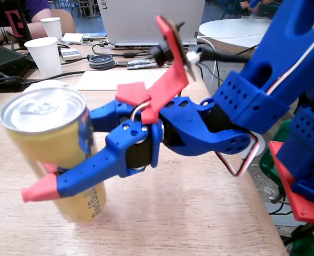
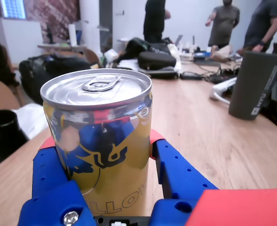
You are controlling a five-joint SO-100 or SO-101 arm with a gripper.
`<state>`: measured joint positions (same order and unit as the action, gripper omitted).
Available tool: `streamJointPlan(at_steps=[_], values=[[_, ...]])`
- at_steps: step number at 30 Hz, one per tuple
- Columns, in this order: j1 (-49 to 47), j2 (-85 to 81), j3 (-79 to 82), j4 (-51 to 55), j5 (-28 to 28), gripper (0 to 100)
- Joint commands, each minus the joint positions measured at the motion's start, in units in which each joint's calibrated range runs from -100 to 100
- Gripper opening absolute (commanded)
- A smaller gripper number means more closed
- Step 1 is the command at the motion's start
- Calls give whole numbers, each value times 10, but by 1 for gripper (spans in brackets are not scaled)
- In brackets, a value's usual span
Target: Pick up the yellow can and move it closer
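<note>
Clearly, the gripper pinched the yellow can, tilted on the wooden table. Only the fixed view showed two white paper cups behind the can; contents hidden. Both views showed the pull tab, unopened, and only the wrist view a dark tumbler far right.

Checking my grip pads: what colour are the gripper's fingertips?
Red, on blue fingers; clearest in the fixed view beside the yellow can.
</note>
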<state>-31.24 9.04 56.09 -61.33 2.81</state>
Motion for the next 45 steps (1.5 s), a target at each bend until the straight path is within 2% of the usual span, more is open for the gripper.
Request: streamJointPlan(at_steps=[1,3,8,15,24,27,32,35,45], values=[[-2,-90,-10,-3,-2,21],[-2,-119,14,18,-2,21],[-4,-298,93,160,-5,21],[-4,-506,255,242,-6,21],[-2,-734,354,403,-4,21],[-2,-837,365,499,-4,21],[1,-1027,365,722,-1,22],[1,-1064,329,853,-5,22],[3,-1064,322,880,-7,21]])
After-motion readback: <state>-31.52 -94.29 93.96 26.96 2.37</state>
